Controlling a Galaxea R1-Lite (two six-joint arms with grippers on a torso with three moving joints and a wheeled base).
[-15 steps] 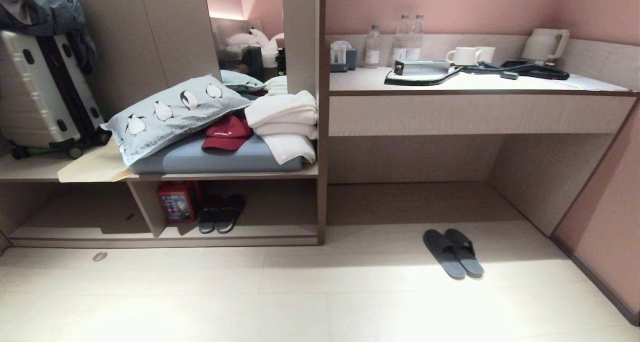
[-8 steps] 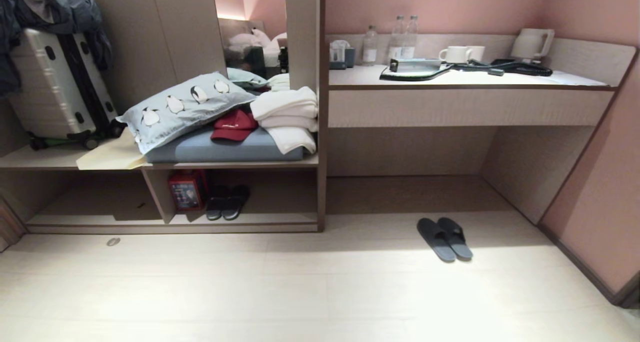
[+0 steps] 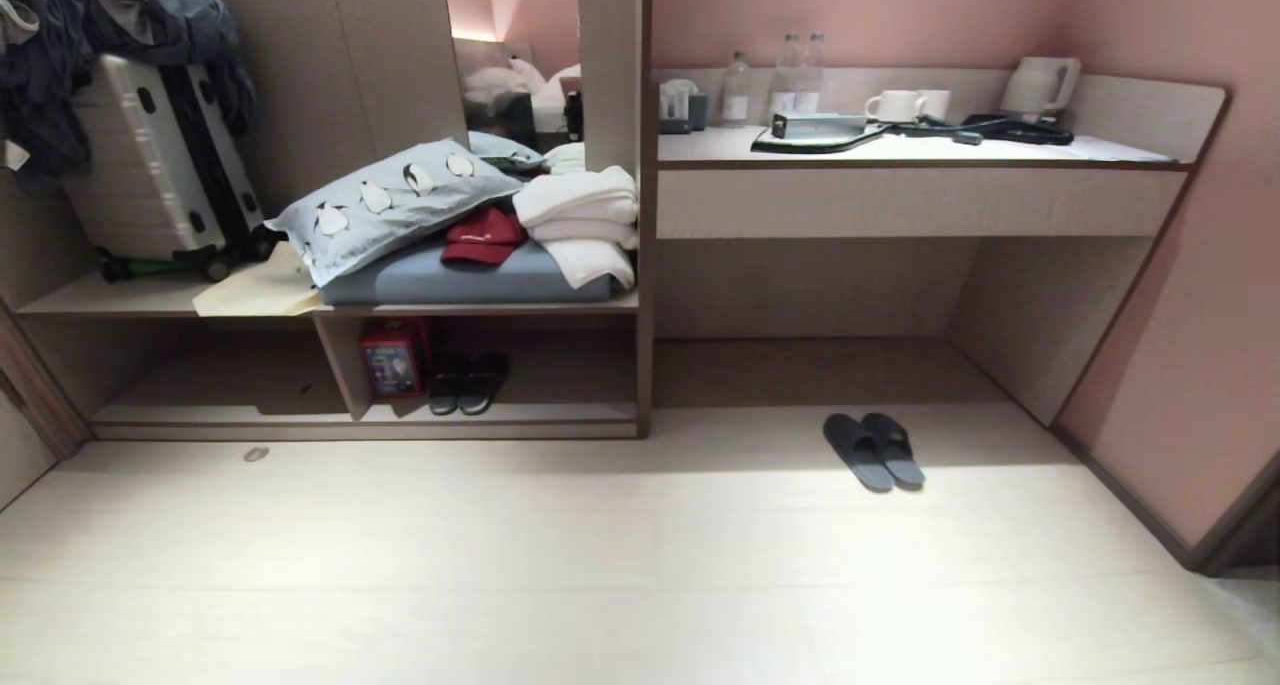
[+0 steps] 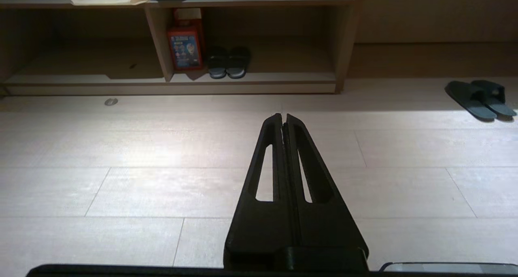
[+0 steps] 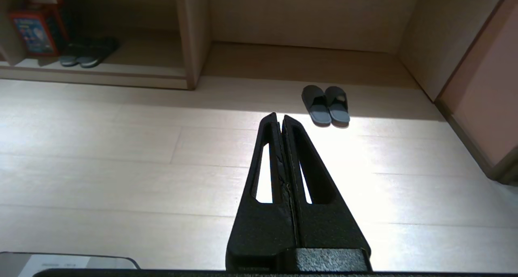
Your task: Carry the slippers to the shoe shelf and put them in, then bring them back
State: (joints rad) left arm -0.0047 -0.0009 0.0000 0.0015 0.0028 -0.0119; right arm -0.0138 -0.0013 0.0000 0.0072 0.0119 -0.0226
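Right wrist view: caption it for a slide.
Shut right pincer over pale floor, grey-blue slippers ahead, black pair in the shoe shelf.

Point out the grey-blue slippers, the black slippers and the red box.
grey-blue slippers (image 3: 873,450), head view, where the pair meets.
black slippers (image 3: 468,385), head view, between the two toe bands.
red box (image 3: 392,359), head view, front face.

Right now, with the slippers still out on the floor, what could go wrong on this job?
1. A black pair already sits in the shoe shelf, so the wrong pair could get picked.
2. That pair and a red box fill part of the compartment, so room may be tight.
3. The slippers lie touching, so one gripper might catch only one.
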